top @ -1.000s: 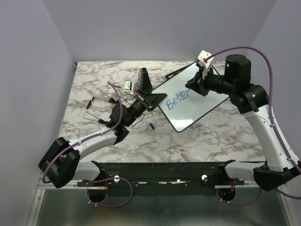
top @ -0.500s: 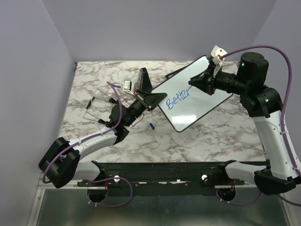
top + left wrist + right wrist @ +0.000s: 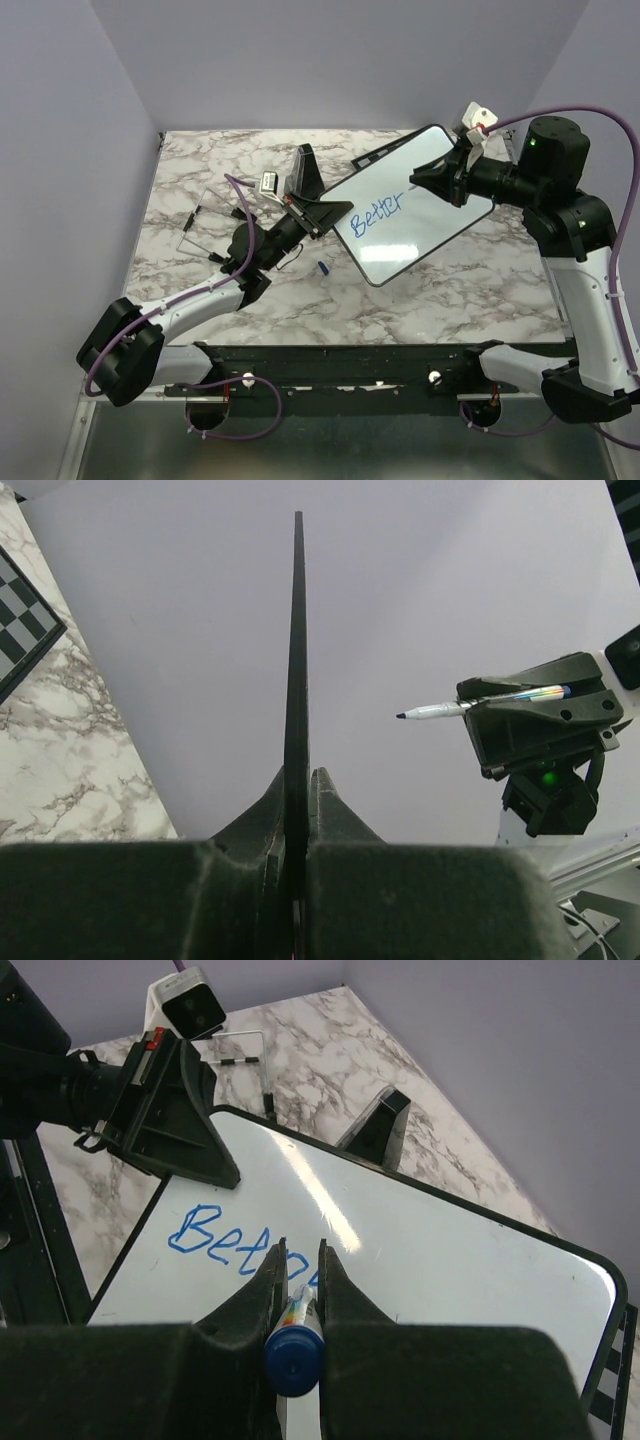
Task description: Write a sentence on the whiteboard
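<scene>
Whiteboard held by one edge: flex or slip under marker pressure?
Probably stiff: the whiteboard looks dead straight edge-on. Glossy and thin, so it may pivot in the left pincer, which clamps only one edge, when the marker presses.

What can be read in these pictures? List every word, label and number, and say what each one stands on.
"Better": blue handwriting on the whiteboard; the right wrist view shows only its first letters.
Label on the marker barrel: too small and blurred to read.
No other word, number or sign can be read.
</scene>
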Robot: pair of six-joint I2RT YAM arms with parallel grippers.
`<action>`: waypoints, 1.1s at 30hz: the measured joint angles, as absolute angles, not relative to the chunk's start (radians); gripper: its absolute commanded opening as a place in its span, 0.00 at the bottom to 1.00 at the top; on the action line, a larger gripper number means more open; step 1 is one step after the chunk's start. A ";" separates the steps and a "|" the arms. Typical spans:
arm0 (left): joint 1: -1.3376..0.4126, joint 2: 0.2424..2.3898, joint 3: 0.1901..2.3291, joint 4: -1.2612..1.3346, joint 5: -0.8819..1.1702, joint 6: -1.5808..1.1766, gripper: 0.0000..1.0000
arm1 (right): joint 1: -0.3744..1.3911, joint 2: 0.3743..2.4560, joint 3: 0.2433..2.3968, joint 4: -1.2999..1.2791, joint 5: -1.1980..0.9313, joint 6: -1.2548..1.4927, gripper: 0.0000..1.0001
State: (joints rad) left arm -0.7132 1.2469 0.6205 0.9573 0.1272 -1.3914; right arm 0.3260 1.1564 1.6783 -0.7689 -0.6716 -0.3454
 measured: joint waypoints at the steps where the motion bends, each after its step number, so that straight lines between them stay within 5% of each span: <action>1: -0.712 1.242 0.619 0.952 0.130 -1.392 0.00 | 0.325 1.153 1.678 -0.774 -0.675 -0.350 0.01; 33: -0.693 1.208 0.598 0.936 0.178 -1.401 0.00 | 0.246 1.187 1.684 -0.810 -0.691 -0.393 0.01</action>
State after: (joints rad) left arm -0.6930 1.2079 0.5976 0.9356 0.1780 -1.4006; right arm 0.2462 1.1866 1.6836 -0.8101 -0.6914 -0.3935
